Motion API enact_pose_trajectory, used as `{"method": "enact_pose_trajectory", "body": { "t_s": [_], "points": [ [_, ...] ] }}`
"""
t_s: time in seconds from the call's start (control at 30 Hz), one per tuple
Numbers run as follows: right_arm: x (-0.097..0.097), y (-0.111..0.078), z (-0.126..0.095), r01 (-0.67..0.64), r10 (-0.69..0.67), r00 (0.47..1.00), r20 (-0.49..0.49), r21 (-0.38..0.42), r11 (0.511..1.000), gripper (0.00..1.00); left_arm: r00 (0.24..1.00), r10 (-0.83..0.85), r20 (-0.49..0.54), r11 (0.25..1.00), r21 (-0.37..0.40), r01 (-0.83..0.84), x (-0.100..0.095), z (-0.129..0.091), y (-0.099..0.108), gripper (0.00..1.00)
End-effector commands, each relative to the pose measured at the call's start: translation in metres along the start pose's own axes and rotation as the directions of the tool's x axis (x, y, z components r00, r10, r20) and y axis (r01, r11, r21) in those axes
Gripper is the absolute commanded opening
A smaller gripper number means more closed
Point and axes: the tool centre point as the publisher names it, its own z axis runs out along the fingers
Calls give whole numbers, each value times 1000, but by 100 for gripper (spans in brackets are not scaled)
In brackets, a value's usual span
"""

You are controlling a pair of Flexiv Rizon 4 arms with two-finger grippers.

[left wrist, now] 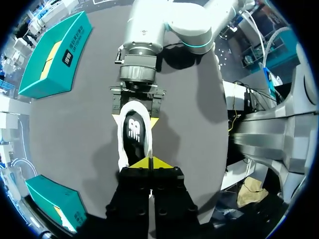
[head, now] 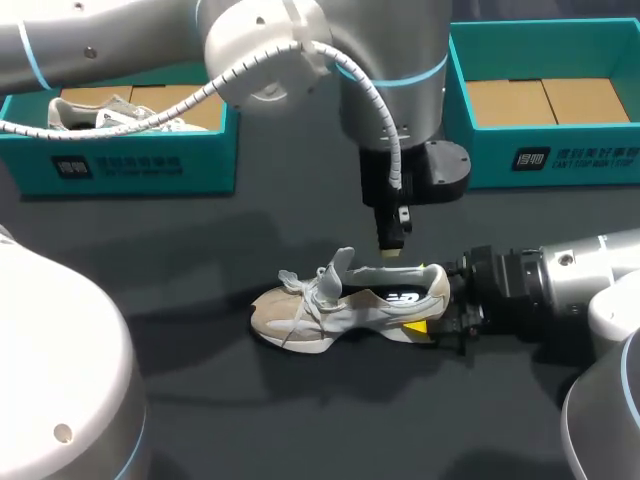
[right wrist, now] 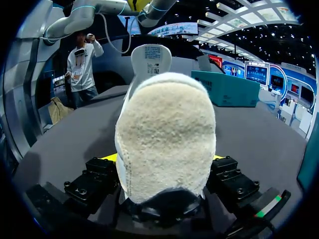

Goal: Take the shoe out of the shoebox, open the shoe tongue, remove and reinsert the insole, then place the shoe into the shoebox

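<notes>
Beige suede-and-mesh running shoe with white laces (head: 340,310): out of both boxes, upright on its sole near the middle of the dark grey worktop (head: 300,420). Toe toward the left side, heel toward the right. Padded tongue (head: 338,268) standing up, clear of the opening. Black insole with a white mark (left wrist: 133,130) inside the shoe, in view through the opening.

Right jaws: closed on the shoe at the heel, one yellow fingertip (head: 415,327) on each side, low by the sole. In the right wrist view, heel cup directly ahead, between the two black finger blocks. Right arm (head: 570,285) low over the worktop, entering from the right edge, roughly level.

Left jaws: pointing straight down over the opening of the shoe, between tongue and heel collar. Yellow fingertips (left wrist: 142,164) pressed together, closed. Tips well above the collar rim; not in contact with the shoe, and nothing pinched between them. Left arm (head: 260,45) entering from the upper left and reaching past the middle, with a white ribbed cable hose (head: 380,105) looped down along the wrist.

Teal cardboard shoebox with a brown card floor (head: 560,160): open, at the far right of the worktop, well apart from the shoe.

Second teal shoebox (head: 130,165): open, at the far left, with a pale grey-and-white sneaker (head: 105,112) lying inside.
</notes>
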Motion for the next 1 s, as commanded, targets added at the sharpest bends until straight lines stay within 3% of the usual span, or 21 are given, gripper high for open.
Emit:
{"method": "enact_pose_trajectory", "body": {
  "t_s": [0.03, 0.5, 1.0],
  "points": [
    [1, 1, -1, 0, 0, 1000, 2, 2, 1000, 0, 1000, 9, -6, 1000, 0, -9, -5, 30, -10, 0],
    [1, 1, -1, 0, 0, 1000, 2, 2, 1000, 0, 999, 43, 19, 998, 35, -44, -14, 84, -10, 0],
    [1, 1, -1, 0, 0, 1000, 2, 2, 1000, 0, 999, 26, -21, 1000, 11, -26, -26, 122, -6, 0]
  ]
}}
